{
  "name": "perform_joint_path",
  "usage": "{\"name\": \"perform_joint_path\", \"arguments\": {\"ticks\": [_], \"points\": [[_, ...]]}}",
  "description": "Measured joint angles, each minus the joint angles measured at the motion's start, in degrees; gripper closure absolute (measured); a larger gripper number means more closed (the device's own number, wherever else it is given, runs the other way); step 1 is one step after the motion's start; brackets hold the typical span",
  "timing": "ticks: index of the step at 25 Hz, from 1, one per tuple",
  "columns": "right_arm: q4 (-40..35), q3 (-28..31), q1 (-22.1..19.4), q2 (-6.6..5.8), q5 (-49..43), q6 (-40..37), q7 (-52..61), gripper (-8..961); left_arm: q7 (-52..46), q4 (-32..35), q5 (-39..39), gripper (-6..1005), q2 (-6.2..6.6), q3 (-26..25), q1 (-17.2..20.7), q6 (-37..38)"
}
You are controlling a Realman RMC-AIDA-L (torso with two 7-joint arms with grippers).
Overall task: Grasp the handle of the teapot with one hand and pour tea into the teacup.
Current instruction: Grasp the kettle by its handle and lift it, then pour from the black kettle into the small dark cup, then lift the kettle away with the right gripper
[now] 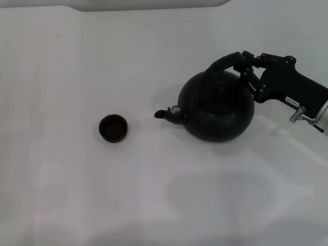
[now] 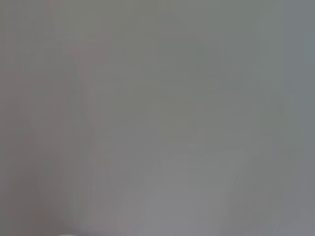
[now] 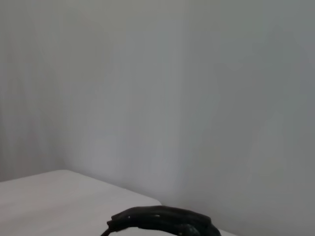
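White counter (image 1: 77, 195): right tool (image 1: 240, 62) clamped on teapot (image 1: 218, 110) handle (image 1: 221, 63), ready for lift; spout faces teacup (image 1: 113, 128), well apart. Left tool unseen.

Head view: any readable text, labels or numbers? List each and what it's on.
No readable text in any view.
Small white label on the right tool's black body: print too small to read.
Pale spot on the teapot's spout: a mark, no lettering visible.
Teacup and table: no markings.
Left wrist view shows only a blank grey surface; the left tool is not in view.
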Motion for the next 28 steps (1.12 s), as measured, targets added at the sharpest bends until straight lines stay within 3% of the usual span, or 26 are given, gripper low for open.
{"name": "perform_joint_path", "arguments": {"ticks": [3,11,19,28], "points": [[-0.2,-0.3,0.0,0.02,0.0,0.1,0.1,768,0.0,0.1,0.0,112,0.00,0.0,0.0,0.2],[-2.7,-1.2,-0.4,0.13,1.7,-0.2,1.1,782,0.0,0.2,-0.1,113,0.00,-0.1,0.2,0.2],[-9.3,-11.1,-1.8,0.16,12.8,-6.0,0.3,788,0.0,0.3,-0.2,113,0.00,-0.1,0.2,0.0],[-25.4,-19.6,-10.4,0.16,18.6,-18.2,-9.3,788,0.0,0.3,0.0,113,0.02,-0.1,0.2,-0.1]]}}
